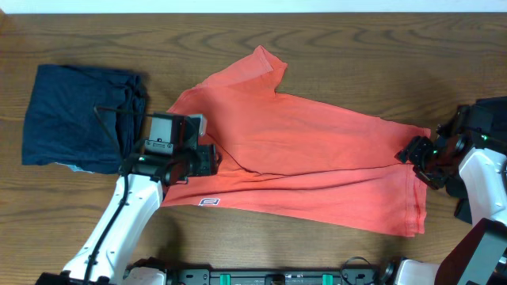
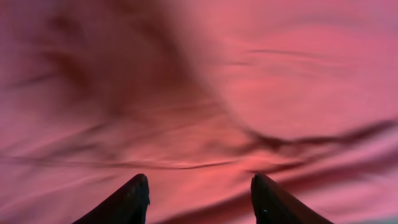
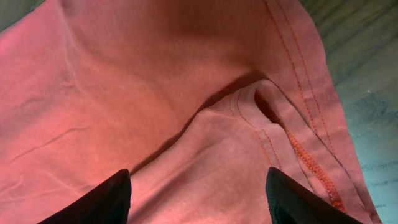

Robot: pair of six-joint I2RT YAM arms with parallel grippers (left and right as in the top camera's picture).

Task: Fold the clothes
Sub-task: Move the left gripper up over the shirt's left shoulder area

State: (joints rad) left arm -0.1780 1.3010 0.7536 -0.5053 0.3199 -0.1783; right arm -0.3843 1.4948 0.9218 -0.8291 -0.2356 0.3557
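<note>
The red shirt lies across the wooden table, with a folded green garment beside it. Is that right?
Not quite. The overhead view shows that the folded garment beside the red shirt is navy blue, not green. The rest holds: the shirt lies across the wooden table.

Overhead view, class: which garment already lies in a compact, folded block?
The navy garment at the left end of the table. It forms a rough rectangle, whereas the coral-red T-shirt lies spread out and creased across the middle.
</note>
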